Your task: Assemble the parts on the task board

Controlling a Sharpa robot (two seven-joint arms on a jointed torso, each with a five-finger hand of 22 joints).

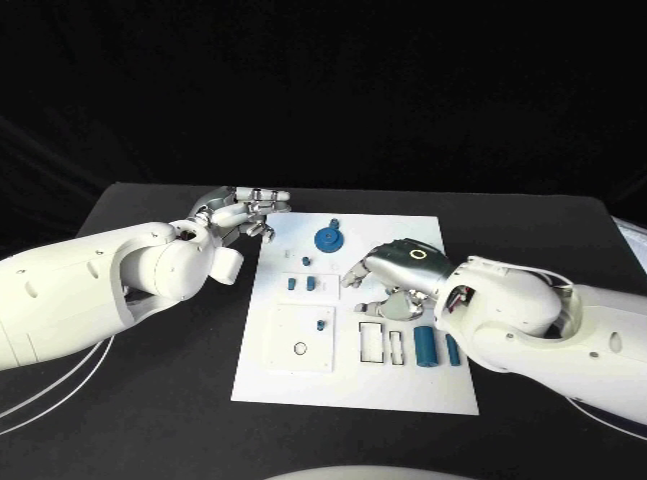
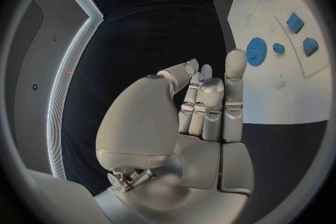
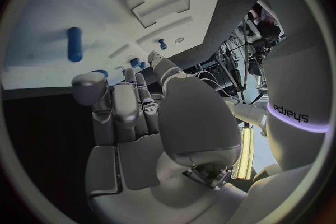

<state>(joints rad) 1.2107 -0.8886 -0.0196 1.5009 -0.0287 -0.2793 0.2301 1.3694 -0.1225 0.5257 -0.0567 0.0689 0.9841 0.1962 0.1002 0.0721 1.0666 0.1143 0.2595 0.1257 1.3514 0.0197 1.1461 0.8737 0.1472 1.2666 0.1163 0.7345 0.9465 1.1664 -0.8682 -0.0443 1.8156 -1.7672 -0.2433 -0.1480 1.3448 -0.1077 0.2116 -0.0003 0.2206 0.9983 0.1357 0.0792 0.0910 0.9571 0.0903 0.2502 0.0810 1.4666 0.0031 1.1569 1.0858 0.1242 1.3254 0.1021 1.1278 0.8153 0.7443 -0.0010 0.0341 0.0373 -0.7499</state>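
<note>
Early stage, by my read: task board has most parts loose. Gear sits at its far end, two cylinders lie by the right edge. Left hand hovers off the far-left corner, holding nothing, fingers loosely apart. Right hand is over the middle; can't tell its grip.

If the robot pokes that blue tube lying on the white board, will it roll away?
Probably. The short blue cylinder lies on its rounded side on the flat white task board, so a sideways poke would likely roll it. It looks like solid plastic, so probably stiff and light.
</note>
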